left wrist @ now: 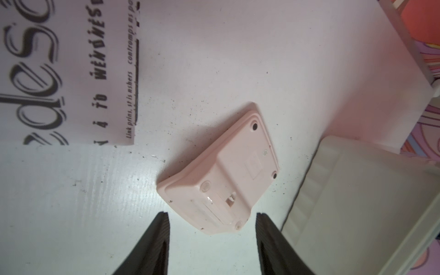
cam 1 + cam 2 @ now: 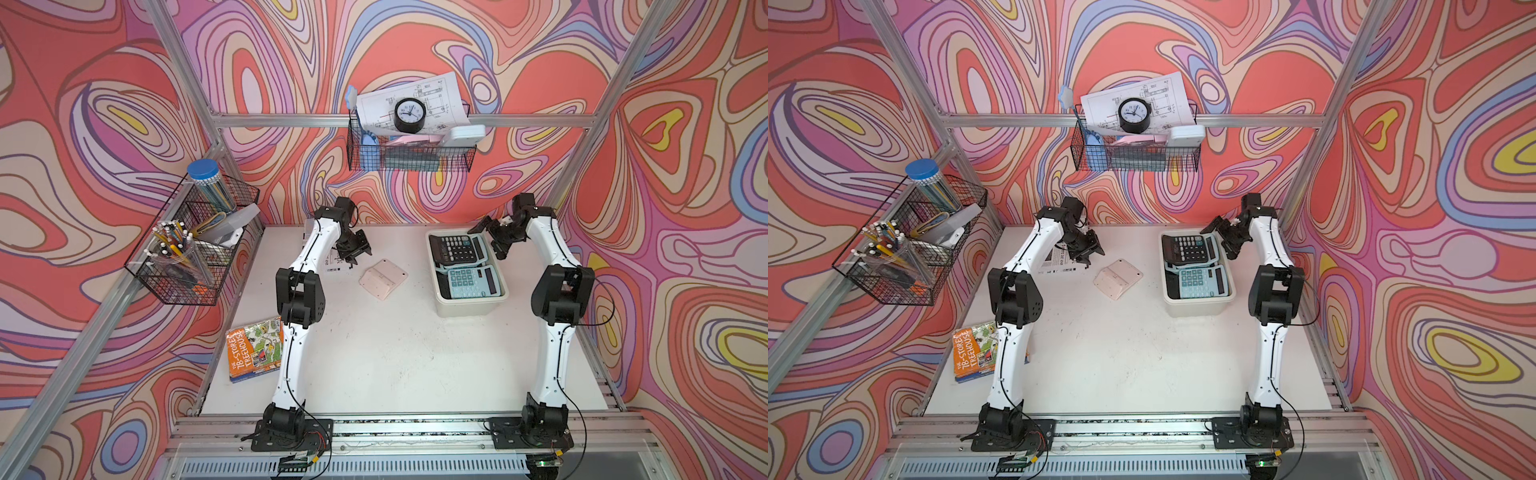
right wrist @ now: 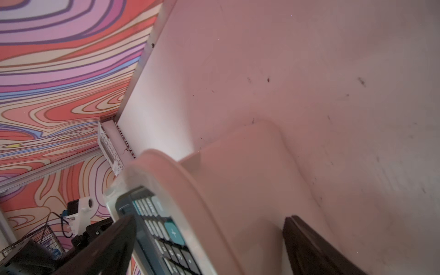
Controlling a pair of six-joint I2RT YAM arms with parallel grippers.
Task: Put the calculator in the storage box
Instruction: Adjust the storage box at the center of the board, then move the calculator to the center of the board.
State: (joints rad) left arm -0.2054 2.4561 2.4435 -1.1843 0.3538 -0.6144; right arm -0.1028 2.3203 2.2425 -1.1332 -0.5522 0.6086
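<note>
A pale pink calculator (image 2: 383,277) (image 2: 1118,277) lies face down on the white table, left of the storage box (image 2: 469,309) (image 2: 1198,308). In the left wrist view its near end (image 1: 221,171) reaches in between the tips of my left gripper (image 1: 212,214) (image 2: 353,257), which is open and touches nothing. The cream-white box holds a black calculator (image 2: 453,249) and a light blue one (image 2: 471,282). My right gripper (image 2: 492,241) (image 3: 209,217) hangs open over the box's far right rim (image 3: 181,190), empty.
A printed paper sheet (image 1: 71,71) (image 2: 332,266) lies under the left wrist. A book (image 2: 253,349) rests at the table's left edge by the left arm. Black wire baskets hang on the left wall (image 2: 195,245) and the back wall (image 2: 411,153).
</note>
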